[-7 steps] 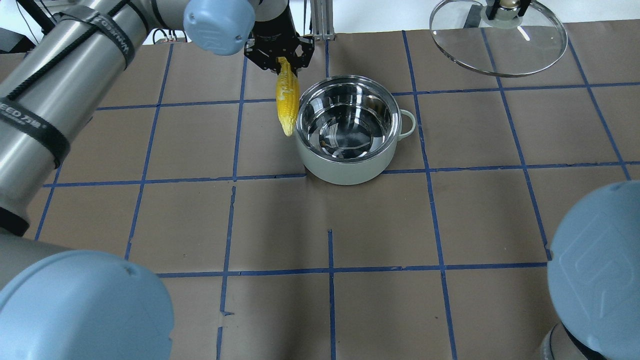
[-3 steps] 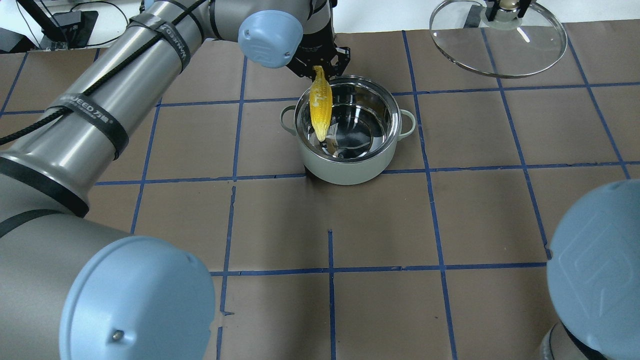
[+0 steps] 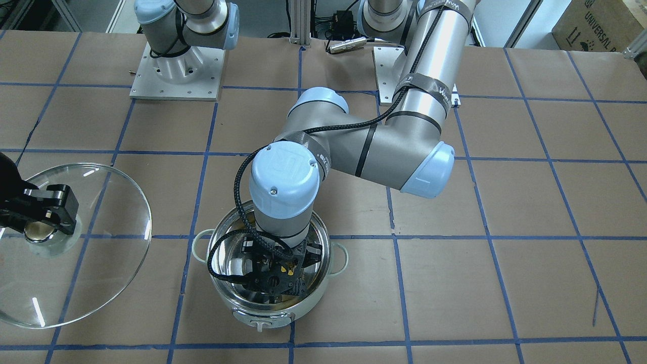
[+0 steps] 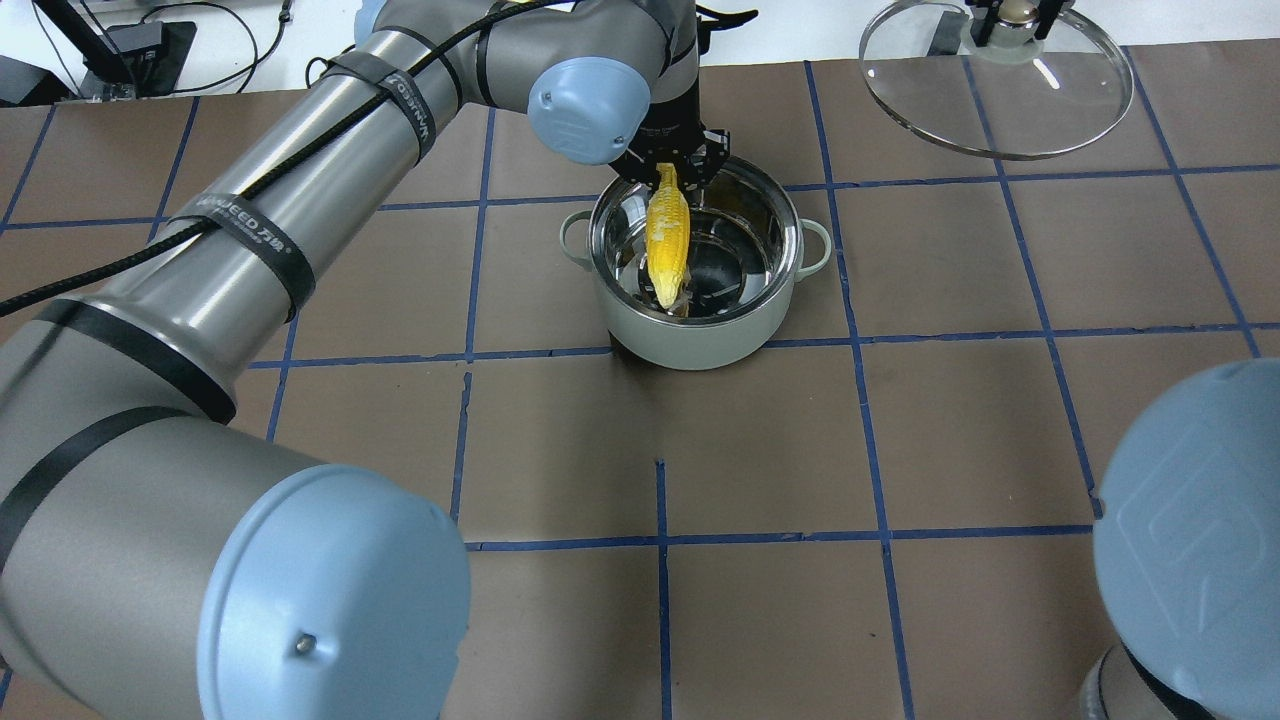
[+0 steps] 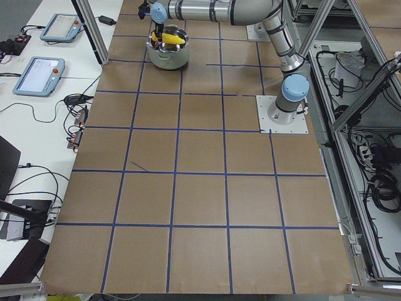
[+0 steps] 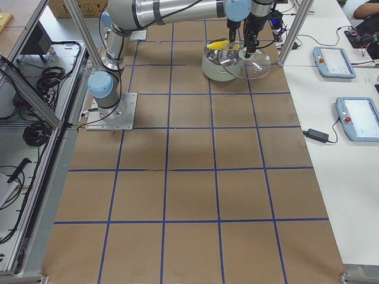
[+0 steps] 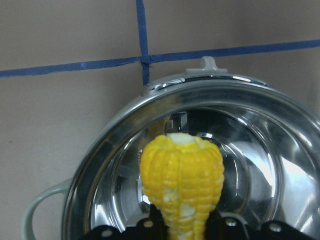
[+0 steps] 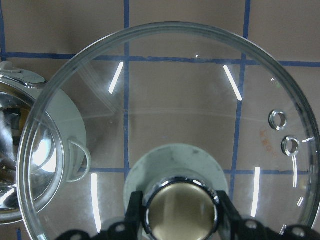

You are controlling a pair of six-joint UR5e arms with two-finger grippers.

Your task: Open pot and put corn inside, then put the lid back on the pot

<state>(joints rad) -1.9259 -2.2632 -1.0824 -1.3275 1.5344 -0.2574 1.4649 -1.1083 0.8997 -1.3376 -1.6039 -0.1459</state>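
Brown paper tabletop [image 4: 900, 450] w/ blue tape grid under everything. At approx 12 o'clock from table centre in overhead view: round shiny steel pot [image 4: 690, 345], pale mint-white outside, upright, uncovered. Over its mouth, left gripper [image 4: 668, 178], clamped on narrow end of yellow tapered corn cob [image 4: 668, 240] w/ whitish patches; cob slanting down, butt end toward 6 o'clock, low inside near the front wall, can't tell if touching steel. Off at 2 o'clock from pot, apart from it: large round clear glass lid [image 4: 1000, 100], seemingly lifted off the table by right gripper [image 4: 1018, 14], pinched tight round the pale knob [image 8: 181, 212] per right wrist cam. Step in hand, by the look of it: getting corn into pot. To do it well: lower a bit more to rest butt end on the bottom, tilt cob flatter toward 6 o'clock, then let go low rather than from height, for less bounce and no clang off the rim. Prob fits flat, being shorter than pot width; check for cob fully below rim anyway. Pull gripper straight up, clear of the 12 o'clock rim, before bringing lid across. Hold lid level meanwhile, approx parallel to rim, ready for a centred set-down.
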